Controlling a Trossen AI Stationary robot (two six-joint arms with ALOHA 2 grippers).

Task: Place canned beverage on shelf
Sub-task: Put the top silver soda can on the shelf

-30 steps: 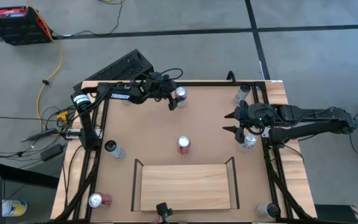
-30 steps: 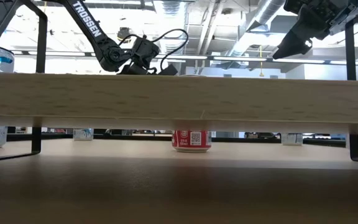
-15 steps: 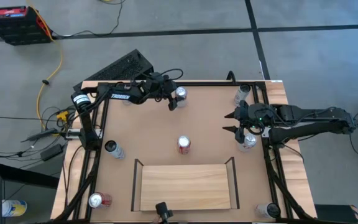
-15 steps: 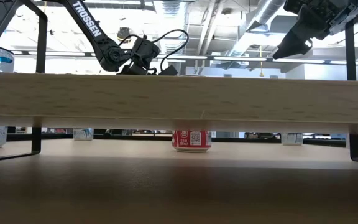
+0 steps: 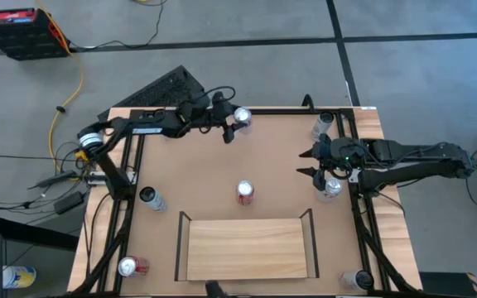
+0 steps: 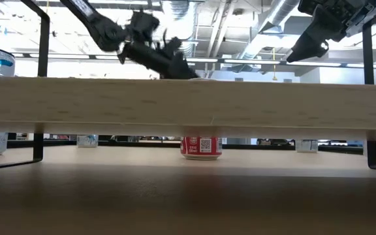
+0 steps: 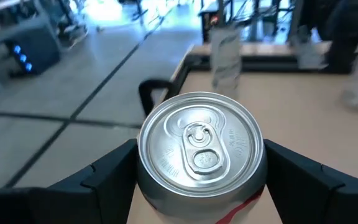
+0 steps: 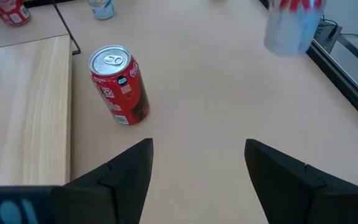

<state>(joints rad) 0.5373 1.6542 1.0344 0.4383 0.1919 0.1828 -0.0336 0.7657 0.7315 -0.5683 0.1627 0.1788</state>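
Observation:
A silver-topped can [image 7: 201, 146] with a red stripe stands between the fingers of my left gripper [image 5: 233, 126], near the table's far edge; the can [image 5: 241, 117] is upright. A red can [image 5: 245, 192] stands on its base mid-table, just beyond the pale wood shelf [image 5: 247, 248], and also shows in the right wrist view as the red can [image 8: 118, 87]. At the table's right side my right gripper [image 5: 309, 163] hangs open above the table with nothing between its fingers [image 8: 129, 168]. My left gripper pinches the can's side wall just below its top rim [image 7: 143, 163] between its two fingers, one on each side. The fingers [image 7: 114, 171] lie nearly level and come from the table's left. The can is upright; its base is hidden below the picture.
Other cans and bottles stand around the table's edges: one at the left [image 5: 151, 199], a red one at the near left [image 5: 131, 266], one at the far right [image 5: 322, 126], one under the right arm [image 5: 332, 189], one at the near right [image 5: 356, 280]. The shelf board [image 6: 188, 101] fills the low view's middle.
My left gripper has risen and drawn a little toward the table's far edge, taking the silver-topped can with it; the arm behind it has risen too, its elbow swung out to the left. The can stays upright.

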